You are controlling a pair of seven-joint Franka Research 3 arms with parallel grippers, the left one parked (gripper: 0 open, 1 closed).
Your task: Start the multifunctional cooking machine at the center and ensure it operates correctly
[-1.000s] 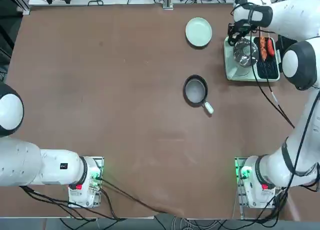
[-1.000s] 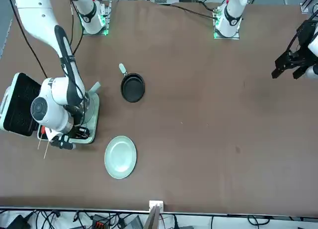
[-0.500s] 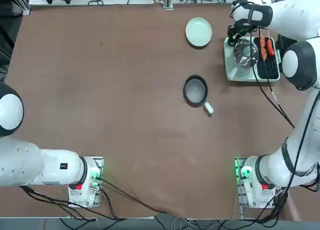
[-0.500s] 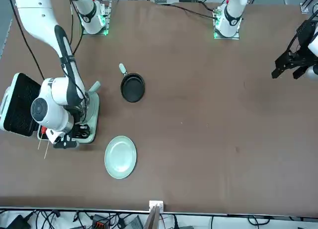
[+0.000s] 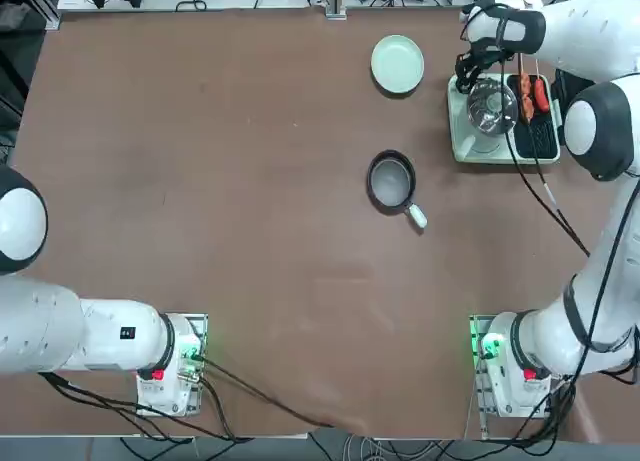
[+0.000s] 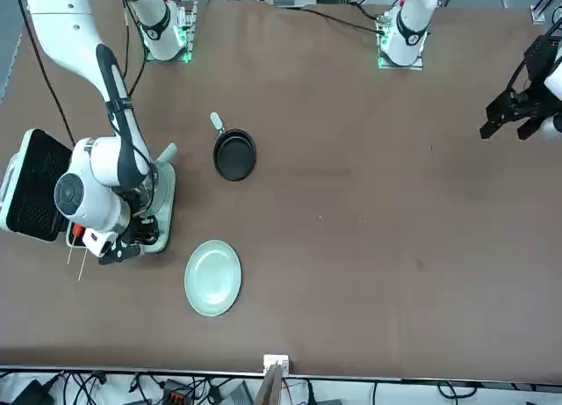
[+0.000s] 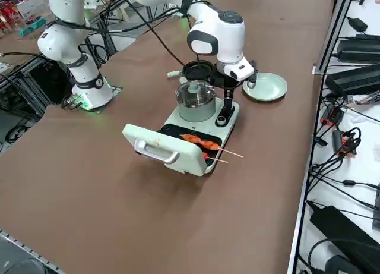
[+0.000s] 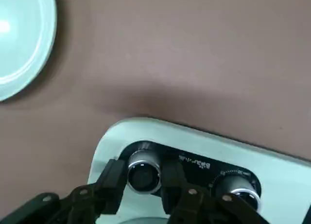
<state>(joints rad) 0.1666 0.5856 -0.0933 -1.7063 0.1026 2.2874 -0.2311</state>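
The pale mint-green cooking machine [image 5: 487, 152] stands at the table's far right with its lid [image 7: 166, 149] swung open. It holds a pot with a glass lid and a black grill plate [image 5: 536, 137] with sausage skewers [image 7: 199, 142] on it. My right gripper [image 5: 467, 73] hangs over the machine's front panel. In the wrist view my gripper [image 8: 142, 168] is shut on one silver-rimmed knob [image 8: 144, 178], a finger on each side. A second knob [image 8: 238, 191] sits beside it, untouched. From the side, my gripper [image 7: 228, 100] points straight down at the panel.
The round pale green plate [image 5: 397, 63] lies just left of the machine, near the far table edge. The small black frying pan [image 5: 391, 179] with a white handle sits nearer the middle. A black cable [image 5: 545, 201] runs along my right arm.
My right gripper's hand has turned a little while staying on the knob at the machine's front. The pan, the plate and the machine have not moved.
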